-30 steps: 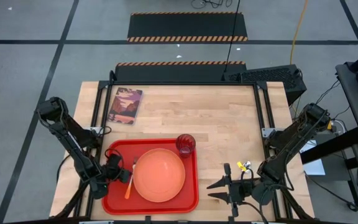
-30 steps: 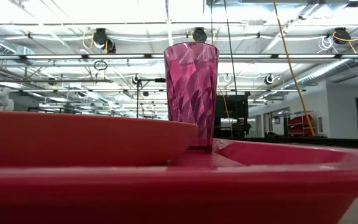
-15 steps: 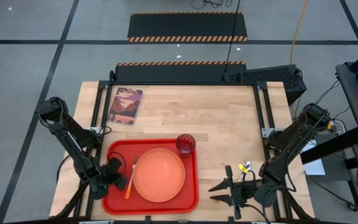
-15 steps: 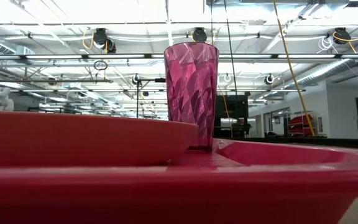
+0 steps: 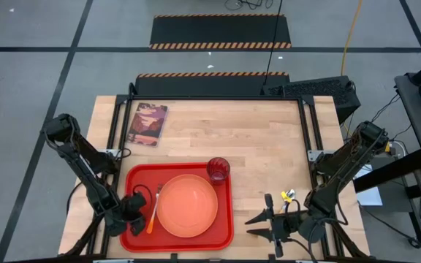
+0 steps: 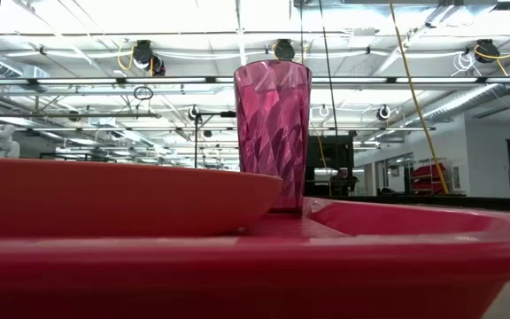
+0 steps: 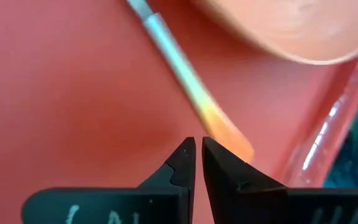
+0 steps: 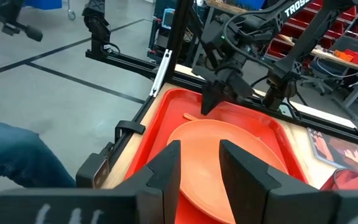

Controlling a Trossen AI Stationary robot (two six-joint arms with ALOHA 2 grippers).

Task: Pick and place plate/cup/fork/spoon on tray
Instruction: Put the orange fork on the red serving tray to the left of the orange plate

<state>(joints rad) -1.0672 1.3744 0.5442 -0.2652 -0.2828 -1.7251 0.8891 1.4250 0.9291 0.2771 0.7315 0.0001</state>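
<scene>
Closest to the table's front edge, the right gripper hangs high over bare wood right of the tray, fingers spread apart, nothing in them. The left gripper is over the tray's left side, fingers pretty much together and empty, right next to the fork. The red tray holds three things: one orange plate in the middle, one fork left of it, and one cup upright at the back right corner. Farther back-left lies one book. The spoon can't be made out.
</scene>
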